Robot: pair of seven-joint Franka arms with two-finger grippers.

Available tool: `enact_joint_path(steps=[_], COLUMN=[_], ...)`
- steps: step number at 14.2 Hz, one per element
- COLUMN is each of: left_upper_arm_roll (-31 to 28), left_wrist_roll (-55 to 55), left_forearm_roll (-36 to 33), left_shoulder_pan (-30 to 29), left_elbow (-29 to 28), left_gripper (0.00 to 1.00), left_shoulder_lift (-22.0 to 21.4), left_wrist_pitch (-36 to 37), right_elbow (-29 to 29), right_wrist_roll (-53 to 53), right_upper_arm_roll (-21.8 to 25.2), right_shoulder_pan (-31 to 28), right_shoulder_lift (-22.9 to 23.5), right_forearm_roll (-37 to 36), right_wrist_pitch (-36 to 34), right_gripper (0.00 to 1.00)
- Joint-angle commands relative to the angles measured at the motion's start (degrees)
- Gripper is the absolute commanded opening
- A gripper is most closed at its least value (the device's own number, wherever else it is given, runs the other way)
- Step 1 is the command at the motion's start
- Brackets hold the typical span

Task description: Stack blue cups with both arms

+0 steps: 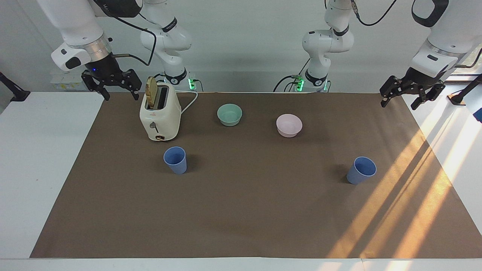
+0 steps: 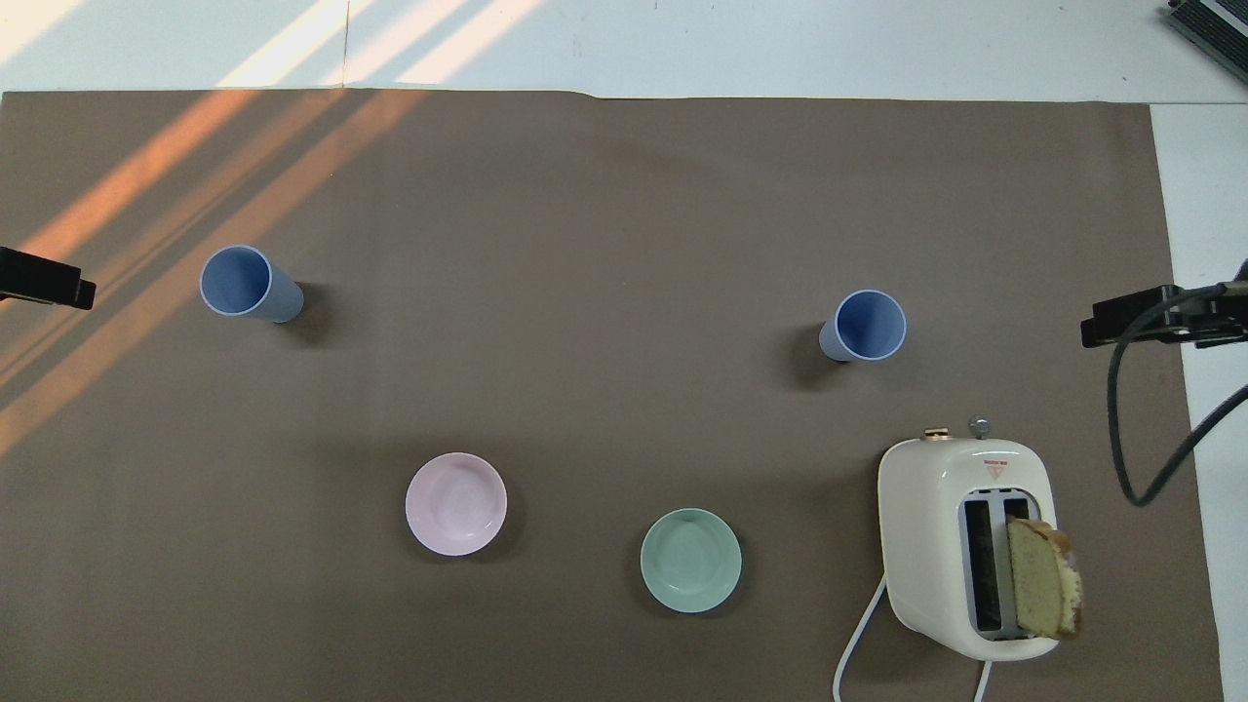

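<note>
Facing view: a table covered by a brown mat carries two upright blue cups, well apart; one blue cup stands just beside a cream toaster toward the right arm's end, farther from the robots than the toaster; the other blue cup stands toward the left arm's end; a mint-green bowl and a pale pink bowl sit between them, nearer the robots; the right end effector hangs in the air over the mat's corner beside the toaster, fingers spread wide, holding nothing; the left end effector hangs over the mat's other corner, fingers spread, empty; overhead view: both cups show open mouths; a bread slice stands in the toaster's slot
</note>
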State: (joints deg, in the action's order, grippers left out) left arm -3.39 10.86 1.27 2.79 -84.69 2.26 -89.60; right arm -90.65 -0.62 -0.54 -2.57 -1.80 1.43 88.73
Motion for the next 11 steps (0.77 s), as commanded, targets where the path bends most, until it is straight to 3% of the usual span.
enact_joint_path(steps=[1, 11], left_upper_arm_roll=[-0.48, -0.48], left_wrist_roll=[0.39, 0.39], left_forearm_roll=[0.31, 0.31], left_shoulder_pan=[0.64, 0.64], left_elbow=[-1.97, -1.97], left_gripper=[1.0, 1.0], left_shoulder_lift=[-1.56, -1.64], left_wrist_pitch=[-0.67, -0.75], right_elbow=[-2.43, -2.87], right_wrist_roll=[-1.48, -1.48], right_upper_arm_roll=[-0.08, -0.08], right_shoulder_pan=[-0.33, -0.25], right_shoulder_lift=[-1.89, -2.25], right_forearm_roll=[0.68, 0.68], right_wrist_pitch=[1.01, 1.27], right_gripper=[1.0, 1.0])
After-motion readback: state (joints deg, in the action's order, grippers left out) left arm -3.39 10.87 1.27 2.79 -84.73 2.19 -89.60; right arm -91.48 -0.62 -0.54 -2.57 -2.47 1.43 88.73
